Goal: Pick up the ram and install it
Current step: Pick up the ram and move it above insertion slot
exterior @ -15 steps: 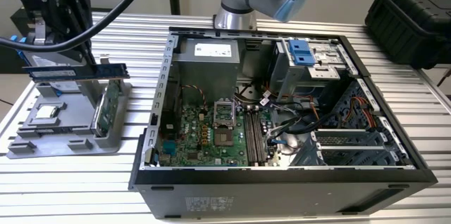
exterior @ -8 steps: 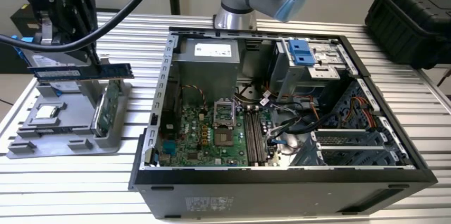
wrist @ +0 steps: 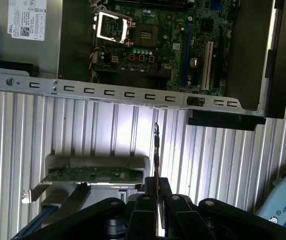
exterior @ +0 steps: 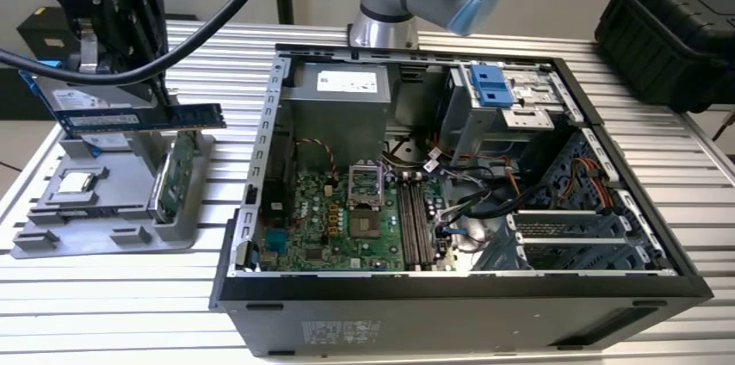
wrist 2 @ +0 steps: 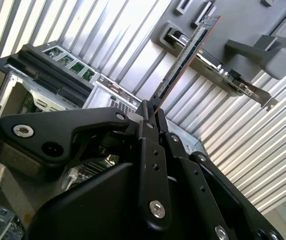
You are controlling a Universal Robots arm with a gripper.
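Observation:
My gripper [exterior: 113, 105] is shut on the ram [exterior: 144, 117], a thin blue-green stick held level above the grey holder [exterior: 103, 210] at the exterior view's left. In both wrist views the ram [wrist 2: 185, 60] [wrist: 156, 145] shows edge-on, sticking straight out from between the black fingers [wrist 2: 145, 125] [wrist: 145, 202]. It hangs clear of the holder, outside the open computer case [exterior: 460, 292]. Inside the case, the motherboard [exterior: 333, 219] lies flat, with its long memory slots [exterior: 416, 214] beside the processor socket [exterior: 364, 201].
A green card with a metal bracket [exterior: 178, 177] [wrist: 90, 174] stands in the holder, and a silver drive with blue rails [exterior: 69, 94] sits behind the ram. The case wall [wrist: 123, 92] lies between the holder and the motherboard [wrist: 152, 35]. A black box [exterior: 672, 21] sits far right.

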